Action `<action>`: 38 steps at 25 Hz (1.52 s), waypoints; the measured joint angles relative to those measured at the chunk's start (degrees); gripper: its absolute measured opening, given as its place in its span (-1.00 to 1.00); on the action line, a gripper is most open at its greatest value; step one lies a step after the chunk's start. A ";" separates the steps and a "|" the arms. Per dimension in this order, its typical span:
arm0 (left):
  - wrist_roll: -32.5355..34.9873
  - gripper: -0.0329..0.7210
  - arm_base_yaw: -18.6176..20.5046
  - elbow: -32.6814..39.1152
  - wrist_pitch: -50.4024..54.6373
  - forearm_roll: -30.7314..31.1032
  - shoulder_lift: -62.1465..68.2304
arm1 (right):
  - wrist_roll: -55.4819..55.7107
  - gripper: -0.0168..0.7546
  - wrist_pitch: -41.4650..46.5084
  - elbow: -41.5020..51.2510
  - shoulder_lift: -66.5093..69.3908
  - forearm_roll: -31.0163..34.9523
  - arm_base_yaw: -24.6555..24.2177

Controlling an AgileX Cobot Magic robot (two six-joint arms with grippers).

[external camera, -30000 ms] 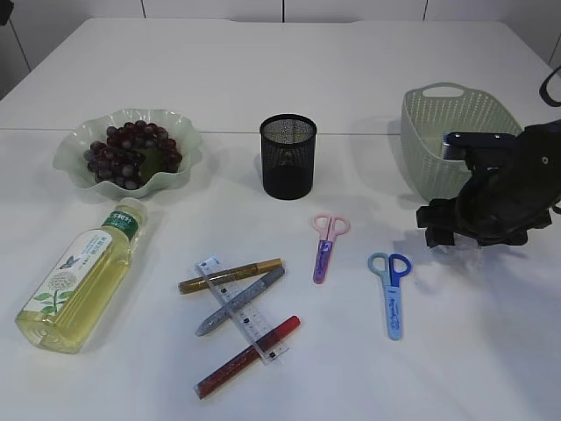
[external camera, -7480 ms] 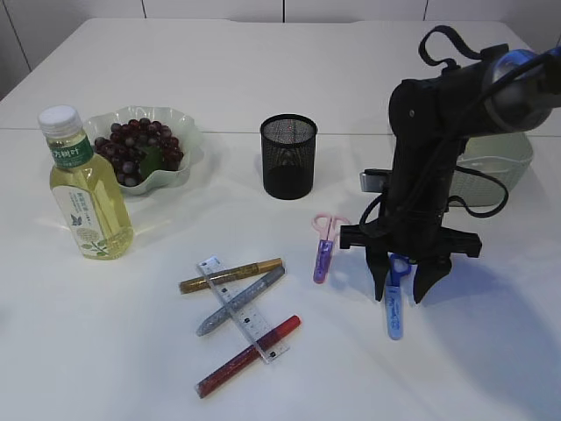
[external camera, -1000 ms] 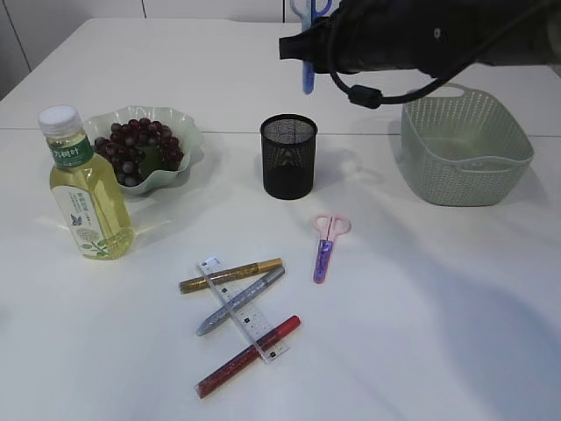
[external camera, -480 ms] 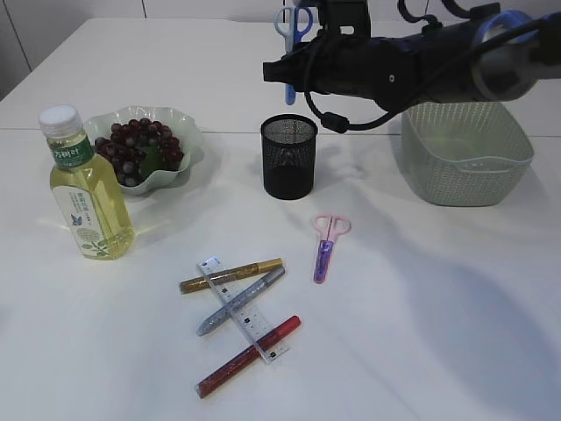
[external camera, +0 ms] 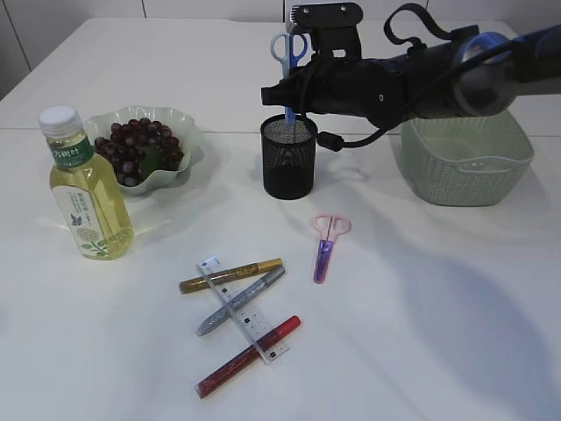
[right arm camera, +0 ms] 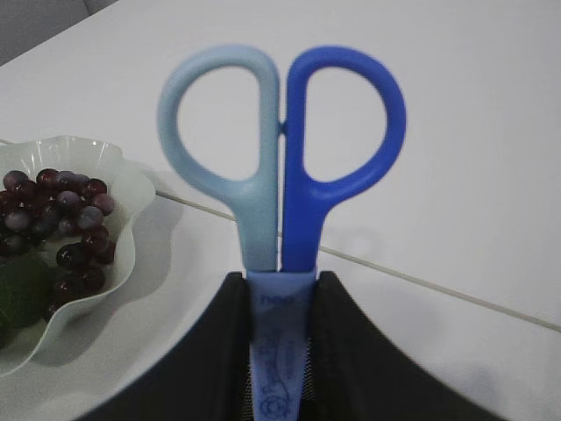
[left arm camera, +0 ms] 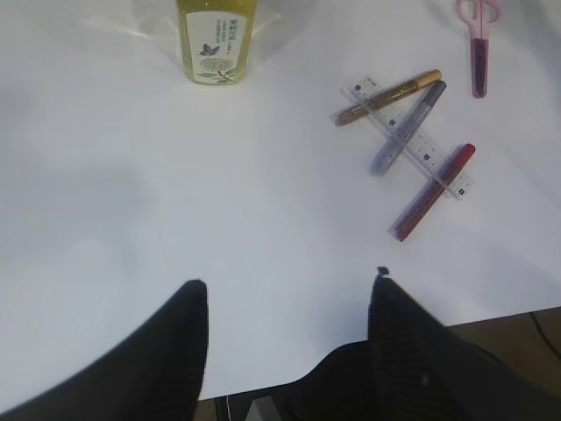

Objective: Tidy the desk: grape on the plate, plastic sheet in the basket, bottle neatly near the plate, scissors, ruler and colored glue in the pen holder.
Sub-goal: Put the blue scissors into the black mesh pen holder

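My right gripper (external camera: 292, 90) (right arm camera: 280, 277) is shut on the blue scissors (external camera: 289, 48) (right arm camera: 280, 158), held upright with handles up and the sheathed tip at the mouth of the black mesh pen holder (external camera: 288, 162). The pink scissors (external camera: 325, 246) lie in front of the holder. The clear ruler (external camera: 244, 309) lies across gold (external camera: 230, 274), silver (external camera: 238, 301) and red (external camera: 247, 356) glue pens. The grapes (external camera: 133, 151) sit on the green plate (external camera: 186, 140), with the bottle (external camera: 83, 189) upright beside it. My left gripper (left arm camera: 287, 282) hangs open over bare table. I cannot make out the plastic sheet.
The green basket (external camera: 465, 162) stands at the right, behind my right arm. The table's front edge (left arm camera: 263, 386) runs just under my left gripper. In the left wrist view the bottle (left arm camera: 216, 39) is far ahead and the ruler (left arm camera: 408, 136) to the right.
My right gripper has moved left and down with the blue scissors, bringing the tip from above the table's far side to the pen holder's mouth. The left gripper has stayed open.
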 joint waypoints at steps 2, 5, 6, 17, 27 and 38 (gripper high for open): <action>0.00 0.21 0.00 0.00 0.00 0.00 0.00 | 0.00 -0.50 0.00 0.00 0.23 -0.09 0.00; 0.00 0.21 0.00 0.00 0.00 0.00 0.00 | 0.00 -0.50 0.23 0.00 0.55 -0.09 0.00; 0.00 0.21 0.00 0.00 0.00 0.00 0.00 | 0.00 -0.50 0.30 0.00 0.65 -0.09 0.00; 0.00 0.21 0.00 0.00 0.00 0.00 0.00 | 0.00 -0.29 1.98 -0.37 0.90 -0.09 0.00; 0.00 0.21 0.00 0.00 0.00 0.03 0.00 | 0.14 -0.04 10.85 -6.57 1.00 1.52 0.00; 0.00 0.21 0.00 0.00 0.00 0.03 0.00 | 0.14 -0.04 40.45 -18.31 -3.29 5.57 0.00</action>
